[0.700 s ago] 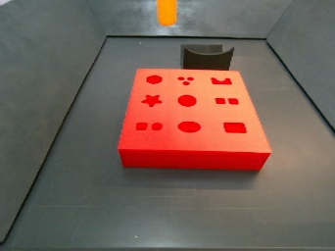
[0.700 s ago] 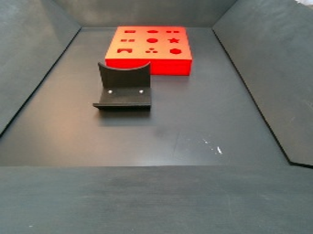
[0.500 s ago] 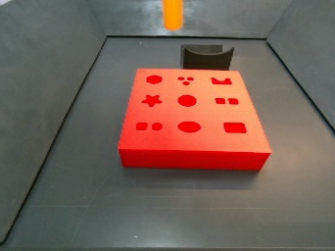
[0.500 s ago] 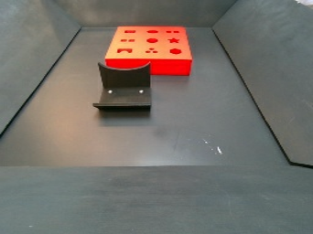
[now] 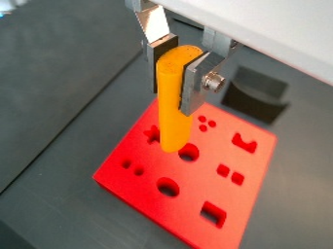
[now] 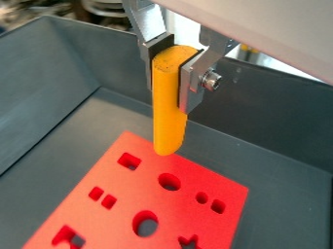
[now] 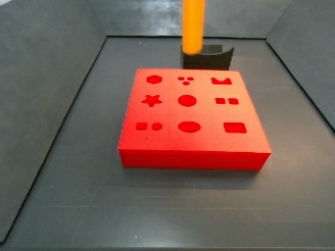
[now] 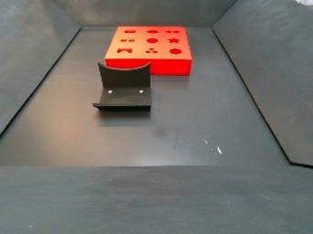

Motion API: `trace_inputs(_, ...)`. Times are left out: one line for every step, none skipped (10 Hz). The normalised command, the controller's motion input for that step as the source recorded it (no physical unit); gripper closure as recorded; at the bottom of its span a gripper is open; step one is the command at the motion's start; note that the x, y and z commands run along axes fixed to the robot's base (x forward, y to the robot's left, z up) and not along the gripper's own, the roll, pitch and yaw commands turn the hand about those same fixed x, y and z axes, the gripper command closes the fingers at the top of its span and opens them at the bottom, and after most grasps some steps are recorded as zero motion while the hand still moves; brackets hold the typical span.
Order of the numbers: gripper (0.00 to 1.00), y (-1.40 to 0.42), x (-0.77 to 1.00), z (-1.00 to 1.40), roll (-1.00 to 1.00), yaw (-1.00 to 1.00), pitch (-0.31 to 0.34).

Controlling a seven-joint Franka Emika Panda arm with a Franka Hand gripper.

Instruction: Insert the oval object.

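My gripper (image 5: 178, 70) is shut on the oval object (image 5: 172, 97), a long orange-yellow peg that hangs upright from the jaws. It also shows in the other wrist view (image 6: 168, 102), with the gripper (image 6: 174, 66) above it. In a side view the peg (image 7: 193, 25) hangs high above the far side of the red block (image 7: 191, 117); the fingers are out of frame there. The peg's lower end is well above the block (image 5: 189, 171), which has several shaped holes, an oval one (image 7: 189, 126) among them. In the other side view the block (image 8: 152, 47) shows, but the peg and gripper do not.
A dark grey curved holder (image 7: 210, 53) stands behind the red block, and shows nearer the camera in a side view (image 8: 124, 86). Grey walls (image 7: 66, 69) enclose the dark floor (image 8: 159, 128).
The peg has moved down and to the right in a side view, with more of it now showing. The block and holder have not moved.
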Motion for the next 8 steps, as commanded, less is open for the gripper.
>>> trace_inputs(1.0,-0.16,0.21,-0.34,0.0,-0.69,0.099)
trace_inputs(1.0,-0.11,0.0,-0.27,0.08,-0.79,0.096)
trace_inputs(1.0,-0.1,0.0,-0.29,0.09,-0.94,0.059)
trace_inputs(1.0,-0.1,-0.02,-0.3,0.08,-0.99,0.046)
trace_inputs(1.0,-0.14,0.0,-0.23,0.0,-0.9,0.064)
trace_inputs(1.0,-0.13,0.01,-0.25,0.0,-0.9,0.053)
trace_inputs(1.0,-0.13,0.04,-0.24,0.0,-0.9,0.029)
trace_inputs(1.0,-0.15,0.09,-0.22,0.0,-0.92,0.0)
